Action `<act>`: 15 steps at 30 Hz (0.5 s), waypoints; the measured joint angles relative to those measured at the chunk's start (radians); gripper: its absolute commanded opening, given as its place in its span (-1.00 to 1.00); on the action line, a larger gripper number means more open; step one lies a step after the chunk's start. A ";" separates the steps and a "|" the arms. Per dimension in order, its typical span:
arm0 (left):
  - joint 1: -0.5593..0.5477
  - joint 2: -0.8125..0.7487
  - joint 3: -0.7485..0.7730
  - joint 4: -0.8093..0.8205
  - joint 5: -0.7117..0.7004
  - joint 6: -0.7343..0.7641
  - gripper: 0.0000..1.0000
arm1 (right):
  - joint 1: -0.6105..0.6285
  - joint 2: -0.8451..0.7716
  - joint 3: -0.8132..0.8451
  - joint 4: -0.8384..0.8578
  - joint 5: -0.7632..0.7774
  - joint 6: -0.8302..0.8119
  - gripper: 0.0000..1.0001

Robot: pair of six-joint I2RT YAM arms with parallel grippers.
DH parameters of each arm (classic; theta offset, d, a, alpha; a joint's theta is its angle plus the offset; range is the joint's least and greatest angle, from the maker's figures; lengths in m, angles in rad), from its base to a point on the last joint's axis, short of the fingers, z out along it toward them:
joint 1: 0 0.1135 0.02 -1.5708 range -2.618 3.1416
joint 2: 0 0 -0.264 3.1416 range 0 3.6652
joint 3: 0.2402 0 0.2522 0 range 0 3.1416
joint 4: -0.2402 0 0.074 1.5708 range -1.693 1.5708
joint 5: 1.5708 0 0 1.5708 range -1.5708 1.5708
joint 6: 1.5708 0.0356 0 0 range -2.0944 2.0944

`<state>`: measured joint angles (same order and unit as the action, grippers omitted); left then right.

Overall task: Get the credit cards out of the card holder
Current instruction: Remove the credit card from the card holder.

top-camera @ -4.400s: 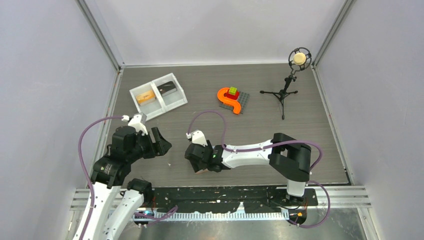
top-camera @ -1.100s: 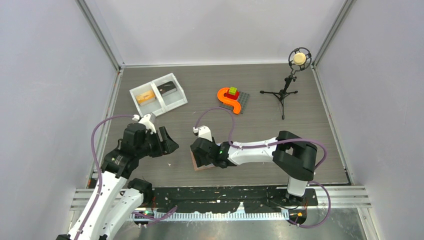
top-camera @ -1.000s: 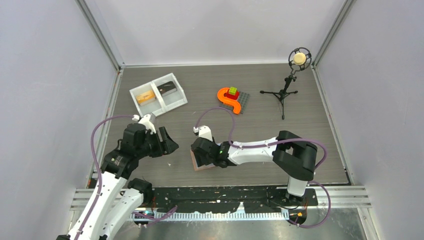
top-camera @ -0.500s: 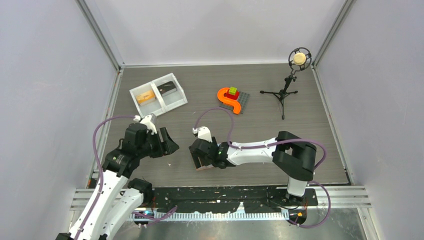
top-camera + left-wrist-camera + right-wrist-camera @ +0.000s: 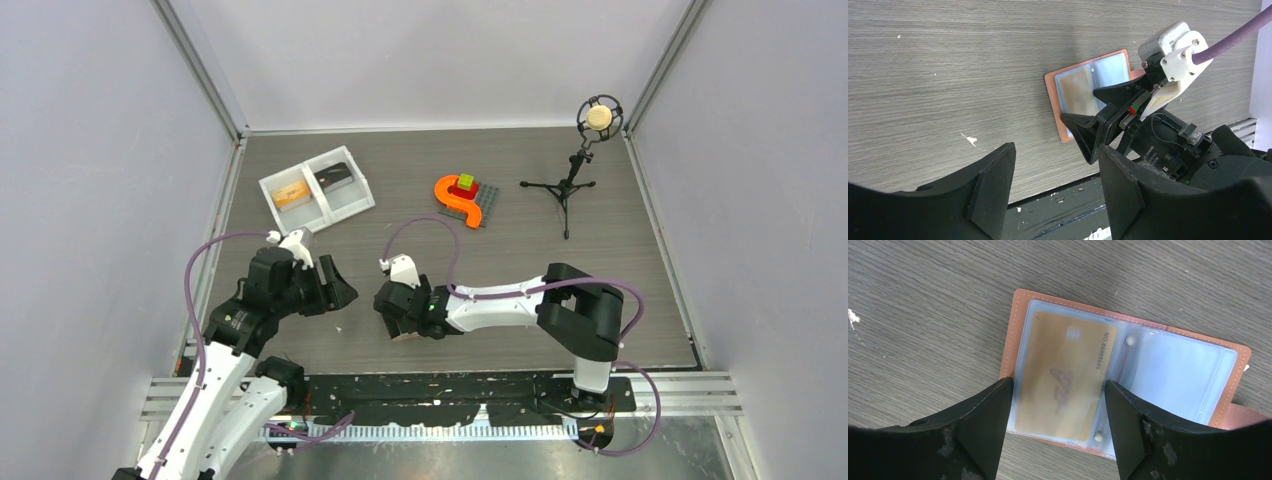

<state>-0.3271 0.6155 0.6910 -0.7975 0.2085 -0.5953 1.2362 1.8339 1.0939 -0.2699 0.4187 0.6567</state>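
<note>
Spread open and flat on the grey table (image 5: 923, 300), near its front edge: the card holder (image 5: 1173, 375), salmon-brown border around light blue pockets facing up, small tab at one end. In the pocket farther from the tab, a gold card (image 5: 1063, 375) with a printed number, fully inside its sleeve. Other pocket pale blue, contents not discernible.

Directly over the card pocket, the right gripper (image 5: 1057, 390), jaws parted wide. One fingertip at the holder's outer edge, the other over the fold between the two pockets, with the card's width between them. Nothing gripped. Whether touching the holder or just above it, impossible to tell.

To the left of the holder, over bare table, the left gripper (image 5: 1055, 155), jaws likewise apart, nothing between them, clear of the holder.

Far back on the left, a white tray (image 5: 316, 192), well apart from both grippers.
</note>
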 measured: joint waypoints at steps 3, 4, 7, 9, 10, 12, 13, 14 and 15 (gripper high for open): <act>0.000 0.000 0.000 0.000 0.000 0.000 0.28 | 0.000 0.001 0.001 -0.002 0.005 0.000 0.29; 0.000 0.000 0.000 0.000 0.000 0.000 0.28 | 0.000 0.002 0.001 -0.003 0.006 0.000 0.25; 0.000 0.000 0.000 0.000 0.000 0.000 0.28 | 0.000 0.001 0.001 0.000 0.005 0.000 0.20; 0.000 0.003 0.000 0.000 0.000 0.000 0.27 | 0.000 0.001 -0.002 0.008 0.004 0.000 0.19; 0.000 0.006 -0.001 0.002 0.001 0.000 0.25 | 0.000 0.000 -0.007 0.018 0.004 0.000 0.19; 0.000 0.018 -0.006 0.010 0.005 -0.004 0.22 | 0.000 -0.009 -0.021 0.037 0.003 -0.001 0.19; 0.000 0.026 -0.013 0.019 0.012 -0.006 0.21 | 0.000 -0.015 -0.033 0.050 0.002 -0.001 0.19; 0.000 0.037 -0.022 0.027 0.018 -0.008 0.20 | 0.000 -0.023 -0.045 0.066 -0.001 -0.001 0.19; 0.000 0.051 -0.032 0.035 0.024 -0.010 0.20 | -0.001 -0.029 -0.056 0.080 -0.005 -0.001 0.19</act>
<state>-0.3275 0.6662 0.6590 -0.7628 0.2321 -0.6056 1.2350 1.8046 1.0374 -0.1894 0.4141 0.6556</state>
